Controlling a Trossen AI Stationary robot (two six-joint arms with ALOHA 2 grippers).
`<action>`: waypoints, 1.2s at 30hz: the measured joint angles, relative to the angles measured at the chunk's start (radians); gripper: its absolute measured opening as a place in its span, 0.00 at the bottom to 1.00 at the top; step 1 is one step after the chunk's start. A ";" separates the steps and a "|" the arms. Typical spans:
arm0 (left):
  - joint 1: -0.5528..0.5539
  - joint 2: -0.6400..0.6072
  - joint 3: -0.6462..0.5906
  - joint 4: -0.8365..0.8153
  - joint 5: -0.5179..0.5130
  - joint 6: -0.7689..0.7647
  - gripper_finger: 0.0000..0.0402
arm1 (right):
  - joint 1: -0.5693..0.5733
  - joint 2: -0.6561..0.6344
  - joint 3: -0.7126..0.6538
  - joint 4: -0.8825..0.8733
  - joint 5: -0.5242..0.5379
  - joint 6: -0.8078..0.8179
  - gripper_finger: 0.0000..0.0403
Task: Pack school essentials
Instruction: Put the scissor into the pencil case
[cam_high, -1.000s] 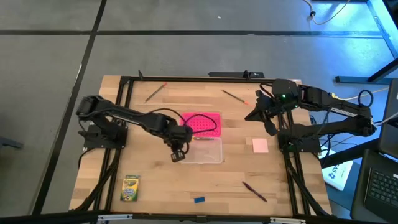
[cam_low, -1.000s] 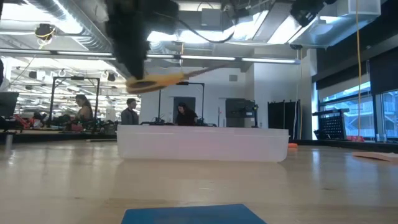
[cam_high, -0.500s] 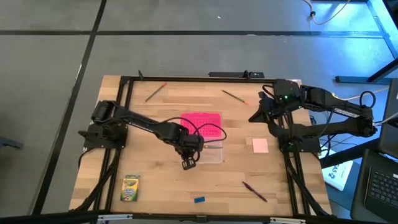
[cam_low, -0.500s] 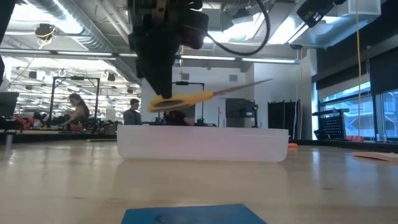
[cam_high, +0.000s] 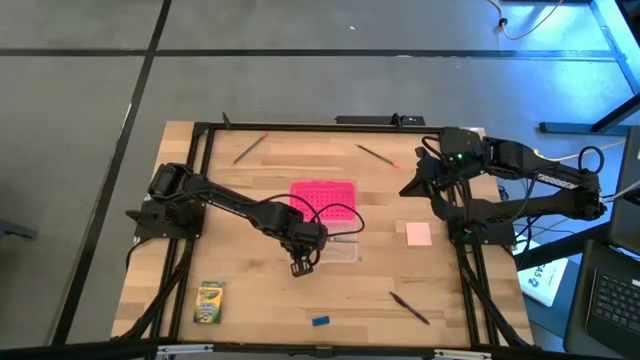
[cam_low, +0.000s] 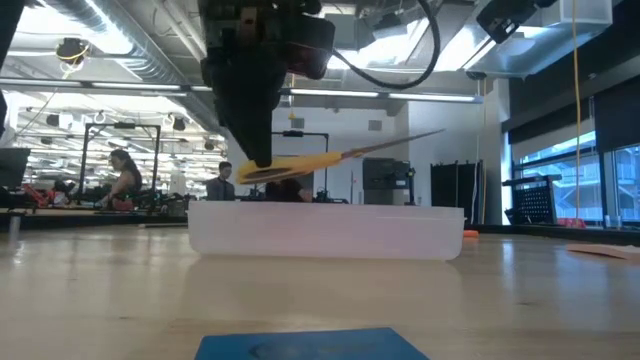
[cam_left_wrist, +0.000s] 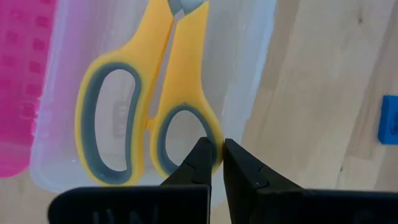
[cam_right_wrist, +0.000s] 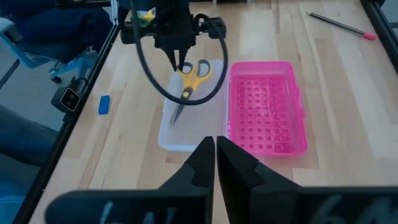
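Left pincer (cam_left_wrist: 216, 163): clamped on the rim of one yellow handle loop of the scissors (cam_left_wrist: 146, 102), holding them above the clear box (cam_low: 325, 231); in the high view it sits at the box's near-left corner (cam_high: 301, 266).
Scissors: lifted clear of the box floor in the low view (cam_low: 300, 163), tilted, blades pointing toward the right arm's side.
Clear box: mid-tabletop (cam_high: 150, 260), right beside the pink dotted lid (cam_high: 322, 196).
Right pincer (cam_right_wrist: 216, 163): fingers pressed together, holding nothing, raised at the far right of the tabletop (cam_high: 413, 183).
Crayon box (cam_high: 209, 302): near-left part of the tabletop, well apart from the clear box.
Blue eraser (cam_high: 320, 321): at the near edge.
Pink pad (cam_high: 418, 234): right of the clear box.
Pencils: one far left (cam_high: 250, 147), one far right (cam_high: 377, 154), one near right (cam_high: 409, 307).
Background: people at benches in the room beyond (cam_low: 222, 182).
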 joint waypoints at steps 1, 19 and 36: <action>-0.001 0.002 0.000 -0.003 0.001 0.002 0.02 | 0.000 0.000 0.000 0.000 0.000 0.000 0.05; -0.001 0.080 -0.002 -0.043 0.014 0.083 0.02 | 0.001 0.000 0.000 0.001 0.000 0.000 0.05; 0.032 0.107 -0.002 -0.034 0.010 0.083 0.03 | 0.000 0.000 0.000 0.002 0.001 0.004 0.05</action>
